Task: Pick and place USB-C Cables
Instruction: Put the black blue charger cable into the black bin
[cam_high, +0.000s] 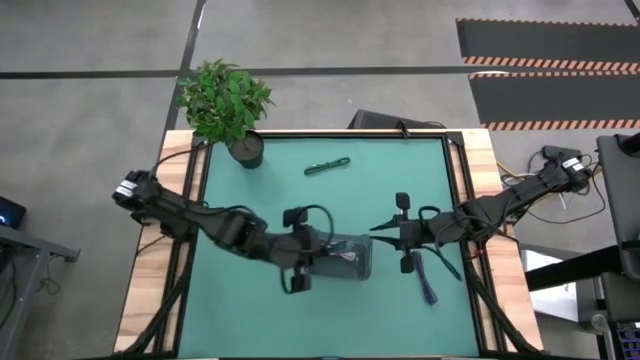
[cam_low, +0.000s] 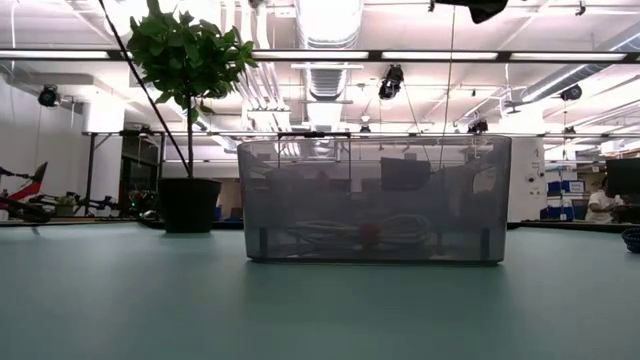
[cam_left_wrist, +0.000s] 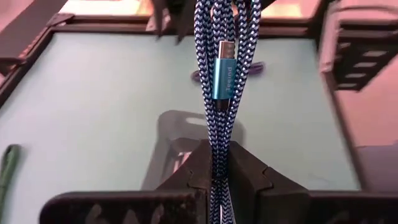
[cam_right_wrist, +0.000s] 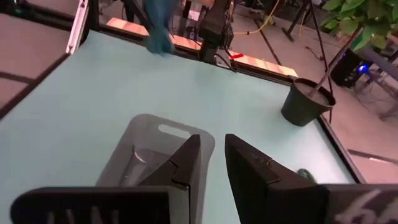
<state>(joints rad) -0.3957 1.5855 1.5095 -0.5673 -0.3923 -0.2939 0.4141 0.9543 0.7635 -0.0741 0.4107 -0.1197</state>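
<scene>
My left gripper (cam_left_wrist: 219, 171) is shut on the light blue braided USB-C cable (cam_left_wrist: 221, 37), above the left end of the grey tray (cam_high: 366, 270). The tray (cam_low: 300, 200) rests flat on the green mat, and a white cable with red (cam_low: 370, 235) lies inside it. My right gripper (cam_right_wrist: 214, 155) hovers at the tray's right end, its fingers a narrow gap apart with nothing between them. The dark navy cable (cam_high: 428, 280) lies on the mat on the near side of the right gripper. The green cable (cam_high: 327, 165) lies toward the far edge. My left gripper pinches several strands of the folded light blue cable (cam_left_wrist: 219, 155) between its two fingers. The fingers slant down from the table's left and lie along the strands. The bundle and its blue metal plug (cam_left_wrist: 222, 71) stick out past the fingertips, lifted clear of the table.
A potted plant (cam_high: 225, 105) stands at the mat's far left corner. Wooden boards and a raised black frame (cam_high: 455, 190) border the mat. Bare mat lies left of the tray and between the tray and the green cable.
</scene>
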